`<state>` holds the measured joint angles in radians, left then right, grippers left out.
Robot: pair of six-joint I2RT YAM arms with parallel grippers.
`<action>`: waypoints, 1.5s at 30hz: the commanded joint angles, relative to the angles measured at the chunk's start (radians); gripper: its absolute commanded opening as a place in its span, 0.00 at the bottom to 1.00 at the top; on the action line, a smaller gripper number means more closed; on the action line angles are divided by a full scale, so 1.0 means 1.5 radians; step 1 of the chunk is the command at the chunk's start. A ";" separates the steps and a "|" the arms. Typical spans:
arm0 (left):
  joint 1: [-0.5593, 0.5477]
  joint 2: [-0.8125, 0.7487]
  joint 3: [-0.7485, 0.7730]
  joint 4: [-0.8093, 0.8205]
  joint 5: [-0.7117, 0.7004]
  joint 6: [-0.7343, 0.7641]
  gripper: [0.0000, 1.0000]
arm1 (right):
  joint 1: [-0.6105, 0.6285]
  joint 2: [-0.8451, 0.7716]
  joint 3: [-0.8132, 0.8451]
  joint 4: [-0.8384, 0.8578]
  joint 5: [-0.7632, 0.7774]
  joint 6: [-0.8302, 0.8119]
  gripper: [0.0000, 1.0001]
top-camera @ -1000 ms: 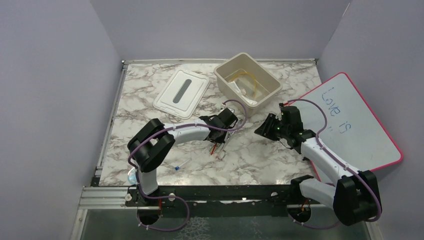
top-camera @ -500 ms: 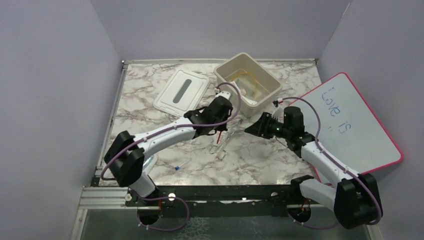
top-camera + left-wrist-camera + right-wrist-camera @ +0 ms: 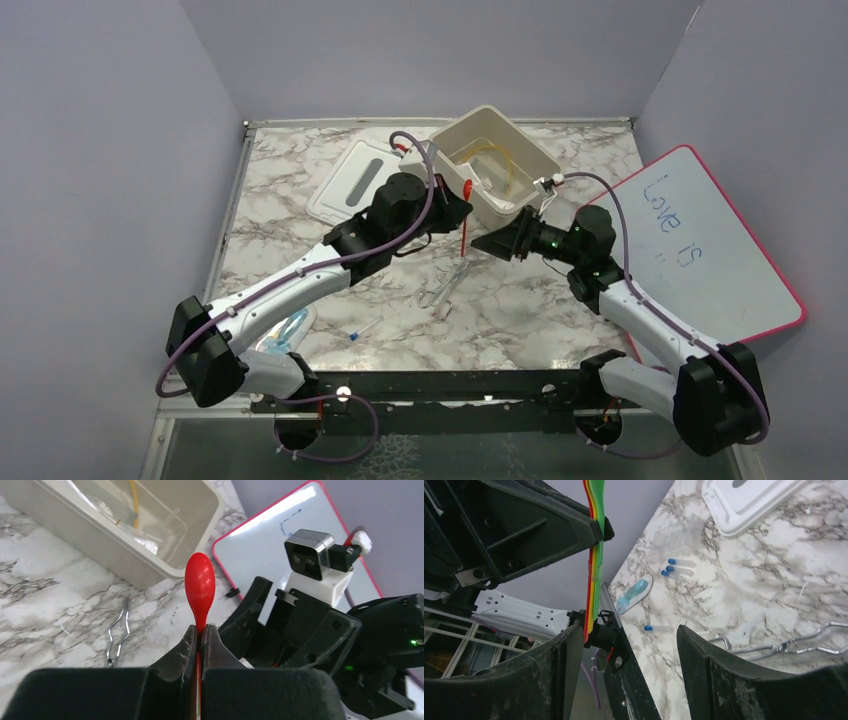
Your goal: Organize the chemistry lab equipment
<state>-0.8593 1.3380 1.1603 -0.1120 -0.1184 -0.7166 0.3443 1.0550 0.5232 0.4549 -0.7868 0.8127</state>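
My left gripper [image 3: 457,207] is shut on a stack of coloured plastic spoons, held off the table beside the beige bin's [image 3: 452,172] near corner. In the left wrist view the red spoon bowl sticks out past my left gripper [image 3: 201,630]. Amber tubing [image 3: 497,160] and clear packets lie in the bin. Thin metal tongs [image 3: 446,284] lie on the marble below the spoons. My right gripper [image 3: 490,243] is open and empty, just right of the tongs. Blue-capped tubes [image 3: 678,567] and a packet [image 3: 634,592] lie at the near left.
The bin's white lid [image 3: 362,186] lies flat at the back left. The pink-edged whiteboard [image 3: 700,240] leans at the right. One blue-capped tube [image 3: 362,329] lies near the front edge. My two grippers are close together near the bin.
My left arm has lifted the stack of coloured spoons off the table and carried it back toward the bin. My right gripper has shifted left, toward the tongs.
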 commanded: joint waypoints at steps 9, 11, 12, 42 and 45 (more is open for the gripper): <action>0.002 -0.045 -0.041 0.117 0.062 -0.038 0.00 | 0.051 0.097 0.086 0.168 -0.050 0.082 0.65; 0.002 -0.048 -0.046 0.123 0.063 -0.037 0.00 | 0.055 0.108 0.092 0.167 -0.044 0.086 0.57; 0.002 -0.051 -0.047 0.125 0.061 -0.036 0.00 | 0.057 0.111 0.093 0.167 -0.039 0.088 0.53; 0.192 -0.180 -0.070 -0.081 0.095 0.202 0.87 | 0.055 0.258 0.475 -0.374 0.320 -0.344 0.06; 0.191 -0.197 -0.096 -0.090 0.075 0.230 0.87 | 0.048 0.325 0.546 -0.419 0.363 -0.384 0.07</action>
<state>-0.5755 1.0798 1.0592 -0.1848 0.0353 -0.4911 0.4271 1.4464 1.2274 -0.0189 -0.3965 0.3824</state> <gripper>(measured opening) 0.870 0.092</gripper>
